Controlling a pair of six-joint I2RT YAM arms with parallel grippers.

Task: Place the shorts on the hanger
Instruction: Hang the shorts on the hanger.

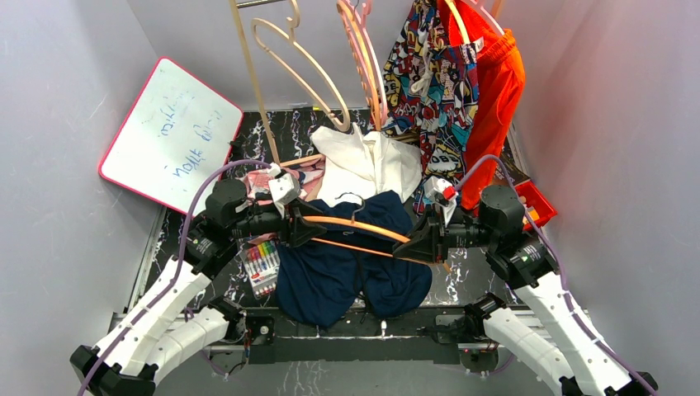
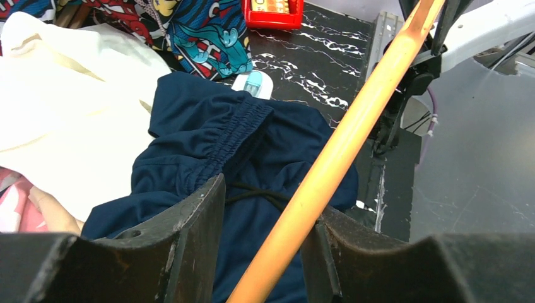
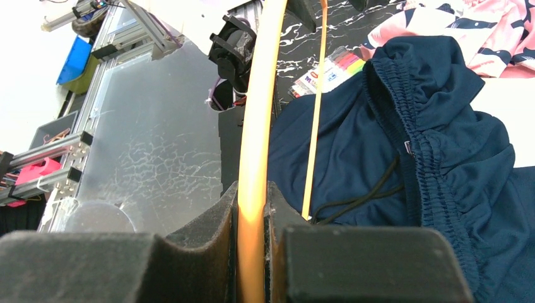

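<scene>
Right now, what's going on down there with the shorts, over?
Right fingers clamped on hanger. Left fingers around its other end, grip unclear. Shorts lying beneath, not hung. White garment touching their far edge.

Both arms are reaching from the lower corners toward mid-frame, wrists facing each other. The left pincer [image 1: 305, 229] and right pincer [image 1: 411, 246] are each clamping the hanger [image 1: 363, 228].

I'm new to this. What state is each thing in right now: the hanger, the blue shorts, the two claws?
navy shorts, rumpled on the table, not yet on the hanger
hanger, held in the air over the shorts
right gripper, shut on the hanger
left gripper, jaws either side of the hanger, grip unclear
</scene>
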